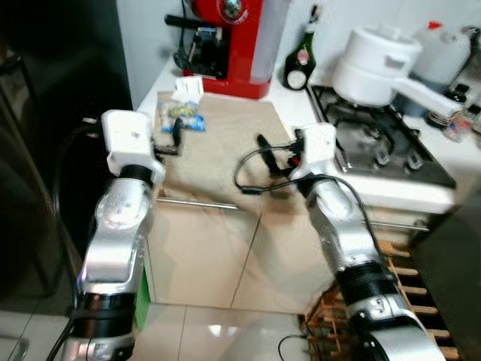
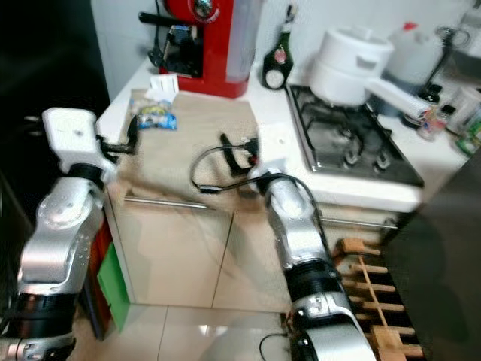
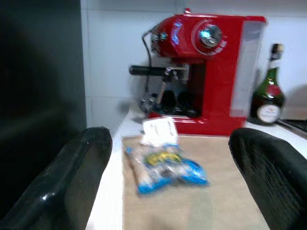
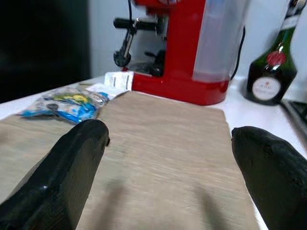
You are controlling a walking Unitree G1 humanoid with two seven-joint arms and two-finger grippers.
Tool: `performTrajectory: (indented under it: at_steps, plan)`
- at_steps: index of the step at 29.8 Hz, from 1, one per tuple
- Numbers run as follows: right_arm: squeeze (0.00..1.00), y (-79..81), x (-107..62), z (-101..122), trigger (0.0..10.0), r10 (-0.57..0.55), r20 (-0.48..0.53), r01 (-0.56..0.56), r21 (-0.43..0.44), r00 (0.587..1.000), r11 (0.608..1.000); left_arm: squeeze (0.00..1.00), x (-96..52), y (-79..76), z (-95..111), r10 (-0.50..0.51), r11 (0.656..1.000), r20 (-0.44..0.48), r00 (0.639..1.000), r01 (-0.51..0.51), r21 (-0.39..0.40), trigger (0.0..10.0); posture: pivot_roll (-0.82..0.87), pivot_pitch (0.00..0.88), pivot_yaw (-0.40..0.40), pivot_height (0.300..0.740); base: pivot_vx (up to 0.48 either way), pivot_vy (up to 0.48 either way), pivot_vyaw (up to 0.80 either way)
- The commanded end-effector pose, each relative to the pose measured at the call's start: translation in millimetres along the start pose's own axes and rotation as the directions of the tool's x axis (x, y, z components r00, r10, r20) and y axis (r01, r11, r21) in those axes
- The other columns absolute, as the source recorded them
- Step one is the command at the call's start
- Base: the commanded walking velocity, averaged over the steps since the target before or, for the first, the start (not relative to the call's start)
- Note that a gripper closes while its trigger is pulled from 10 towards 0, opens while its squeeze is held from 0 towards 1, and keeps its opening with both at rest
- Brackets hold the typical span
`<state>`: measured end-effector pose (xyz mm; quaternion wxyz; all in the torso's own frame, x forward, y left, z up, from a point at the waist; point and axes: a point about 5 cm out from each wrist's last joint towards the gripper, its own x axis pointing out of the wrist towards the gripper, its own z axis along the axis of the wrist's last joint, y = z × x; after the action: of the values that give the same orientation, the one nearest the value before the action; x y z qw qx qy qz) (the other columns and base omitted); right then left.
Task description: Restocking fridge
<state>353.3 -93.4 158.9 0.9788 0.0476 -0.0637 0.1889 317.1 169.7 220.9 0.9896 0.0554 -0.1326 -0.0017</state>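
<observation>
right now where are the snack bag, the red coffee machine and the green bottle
snack bag [image 3: 165,165], left wrist view, middle of the wrapper
red coffee machine [image 3: 211,72], left wrist view, front of the body
green bottle [image 4: 268,81], right wrist view, lower body by the label

No wording can be read anywhere. The dark green bottle [image 4: 270,67] carries a pale round label and a red seal above it, but the print on both is too blurred to make out. The blue and yellow snack packet [image 3: 164,165] has a white tag at its top end (faint marks only, nothing legible). The red coffee machine [image 3: 206,72] shows a round dial with no readable figures.
</observation>
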Motion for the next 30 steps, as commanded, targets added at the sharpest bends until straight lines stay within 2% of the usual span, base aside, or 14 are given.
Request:
performTrajectory:
  at_steps: [1,8,12,14,15,17,20,22,26,30]
  plan:
    - [0.07,8.7,1.3,7,10.0,0.022,0.022,-0.022,0.014,1.000,1.000,0.00,-2.1,10.4,6,0.013,1.000,0.002,1.000,-0.013,0.005,10.0,0.01,0.000,-0.086,0.740,0.480,0.000,0.00]
    - [0.07,12.1,-1.8,11,10.0,0.013,0.039,-0.014,0.035,0.999,0.999,0.00,-0.4,18.7,4,0.006,1.000,-0.020,1.000,-0.006,0.025,10.0,0.03,0.000,-0.068,0.740,0.480,0.000,0.00]
    - [0.07,13.4,-5.3,5,10.0,0.001,0.023,-0.002,0.046,1.000,0.999,0.00,7.1,24.5,11,0.005,0.998,-0.003,1.000,-0.005,0.068,10.0,0.02,0.000,-0.052,0.740,0.480,0.000,0.00]
    - [0.07,14.5,-5.6,5,10.0,-0.003,0.023,0.002,0.051,1.000,0.999,0.00,10.3,27.0,14,0.004,0.999,-0.008,1.000,-0.004,0.048,10.0,0.01,0.000,-0.041,0.740,0.480,0.000,0.00]
    - [0.07,16.9,-6.6,8,10.0,-0.007,0.035,0.005,0.058,0.999,0.998,0.00,16.6,32.1,19,-0.003,1.000,-0.016,1.000,0.003,0.010,10.0,0.00,0.000,-0.027,0.740,0.000,0.000,0.00]
    - [0.07,17.4,-7.2,10,10.0,-0.008,0.041,0.005,0.060,0.999,0.998,0.00,19.2,33.9,22,-0.010,1.000,-0.014,1.000,0.010,0.006,10.0,0.00,0.000,-0.027,0.740,0.000,0.000,0.00]
    - [0.07,14.2,-11.8,13,10.0,-0.030,0.051,0.027,0.062,0.998,0.998,0.00,30.5,42.2,25,-0.038,0.998,-0.026,0.999,0.039,0.044,10.0,-0.02,0.000,-0.010,0.740,0.000,0.000,0.00]
    - [0.07,9.8,-15.3,14,10.0,-0.049,0.054,0.045,0.062,0.997,0.997,0.00,40.5,48.0,20,-0.065,0.997,-0.065,0.996,0.068,0.036,10.0,-0.04,0.000,0.000,0.740,0.000,0.000,0.00]
    - [0.07,5.5,-21.1,15,10.0,-0.073,0.057,0.070,0.061,0.996,0.996,0.00,52.1,49.3,12,-0.136,0.990,-0.126,0.983,0.137,0.005,10.0,-0.06,0.000,0.014,0.740,0.000,0.000,0.00]
    - [0.07,4.7,-28.1,14,10.0,-0.089,0.050,0.087,0.053,0.995,0.995,0.00,59.5,45.7,9,-0.203,0.979,-0.144,0.969,0.203,-0.018,10.0,-0.09,0.000,0.034,0.740,0.000,0.000,0.00]
